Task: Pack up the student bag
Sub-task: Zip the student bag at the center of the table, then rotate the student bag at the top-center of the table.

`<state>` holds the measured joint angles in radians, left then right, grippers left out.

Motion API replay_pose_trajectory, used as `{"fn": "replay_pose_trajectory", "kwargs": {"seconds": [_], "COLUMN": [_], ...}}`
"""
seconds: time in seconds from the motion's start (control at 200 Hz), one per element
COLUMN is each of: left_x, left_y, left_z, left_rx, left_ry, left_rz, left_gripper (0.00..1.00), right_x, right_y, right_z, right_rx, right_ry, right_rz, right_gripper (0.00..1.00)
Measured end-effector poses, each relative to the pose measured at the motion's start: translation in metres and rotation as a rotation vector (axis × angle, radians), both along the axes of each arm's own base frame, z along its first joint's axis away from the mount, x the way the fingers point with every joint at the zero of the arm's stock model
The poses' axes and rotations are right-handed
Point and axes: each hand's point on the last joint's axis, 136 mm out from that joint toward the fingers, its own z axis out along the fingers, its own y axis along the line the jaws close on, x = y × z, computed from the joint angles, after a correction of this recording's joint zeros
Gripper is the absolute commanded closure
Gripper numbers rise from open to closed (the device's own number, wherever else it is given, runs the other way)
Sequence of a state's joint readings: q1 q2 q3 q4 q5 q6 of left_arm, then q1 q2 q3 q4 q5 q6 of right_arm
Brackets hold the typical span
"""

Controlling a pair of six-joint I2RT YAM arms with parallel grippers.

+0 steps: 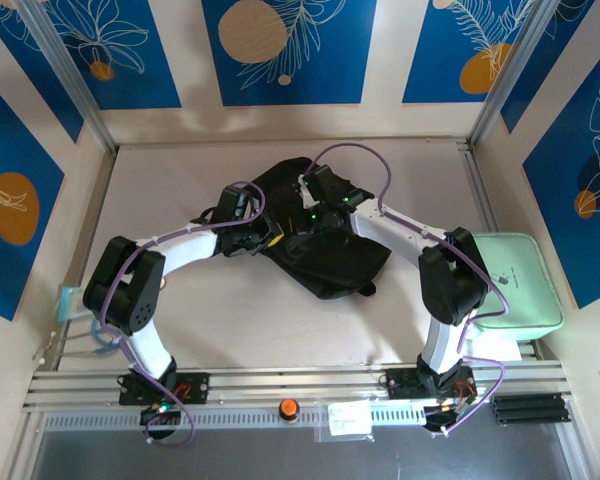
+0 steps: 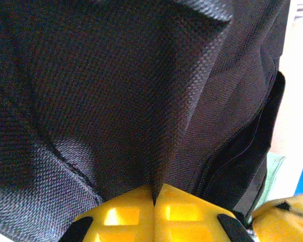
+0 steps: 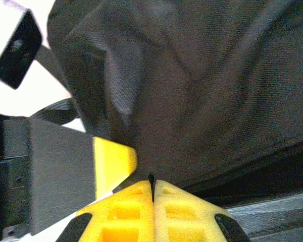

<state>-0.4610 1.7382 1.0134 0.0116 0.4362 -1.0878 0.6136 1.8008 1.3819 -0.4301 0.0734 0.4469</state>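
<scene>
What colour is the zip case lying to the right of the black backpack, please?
The zip case is mint green, clearest in the top external view.

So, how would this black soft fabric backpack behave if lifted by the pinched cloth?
Probably floppy: the black fabric backpack lies crumpled and folds at the left gripper. Likely to sag rather than keep shape, since the right gripper pinches only loose cloth. Its coarse weave probably resists slipping.

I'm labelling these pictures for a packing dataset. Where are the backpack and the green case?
backpack (image 1: 332, 262): top view, on bare black fabric near its lower edge.
green case (image 1: 525, 285): top view, on the middle of its upper face.
</scene>
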Motion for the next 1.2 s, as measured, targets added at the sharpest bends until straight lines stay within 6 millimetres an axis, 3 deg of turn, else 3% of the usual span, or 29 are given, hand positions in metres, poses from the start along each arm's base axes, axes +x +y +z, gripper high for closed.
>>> {"fn": "replay_pose_trajectory", "kwargs": {"seconds": [0.225, 0.425, 0.55, 0.645, 0.86, 0.965, 1.2], "left_x": [0.001, 0.001, 0.000, 0.001, 0.005, 0.017, 0.092], "left_y": [-0.001, -0.001, -0.001, 0.001, 0.006, 0.015, 0.062], "left_z": [0.003, 0.003, 0.002, 0.002, 0.006, 0.014, 0.030], "left_rx": [0.018, 0.027, 0.031, 0.040, 0.069, 0.077, 0.117], "left_ry": [-0.034, -0.048, -0.051, -0.056, -0.085, -0.110, -0.198], "left_rz": [-0.032, -0.043, -0.047, -0.048, -0.062, -0.076, -0.044], "left_gripper": [1.00, 1.00, 1.00, 1.00, 1.00, 1.00, 1.00], "right_x": [0.034, 0.088, 0.113, 0.119, 0.118, 0.117, 0.100], "right_y": [-0.051, -0.095, -0.117, -0.128, -0.129, -0.124, -0.094], "right_z": [0.004, 0.007, -0.006, -0.017, -0.020, -0.019, 0.005], "right_rx": [-0.090, -0.130, -0.167, -0.194, -0.197, -0.182, -0.047], "right_ry": [-0.028, -0.054, -0.045, -0.021, 0.010, 0.012, 0.007], "right_rz": [-0.153, -0.299, -0.364, -0.396, -0.422, -0.408, -0.343], "right_gripper": [1.00, 1.00, 1.00, 1.00, 1.00, 1.00, 1.00]}}
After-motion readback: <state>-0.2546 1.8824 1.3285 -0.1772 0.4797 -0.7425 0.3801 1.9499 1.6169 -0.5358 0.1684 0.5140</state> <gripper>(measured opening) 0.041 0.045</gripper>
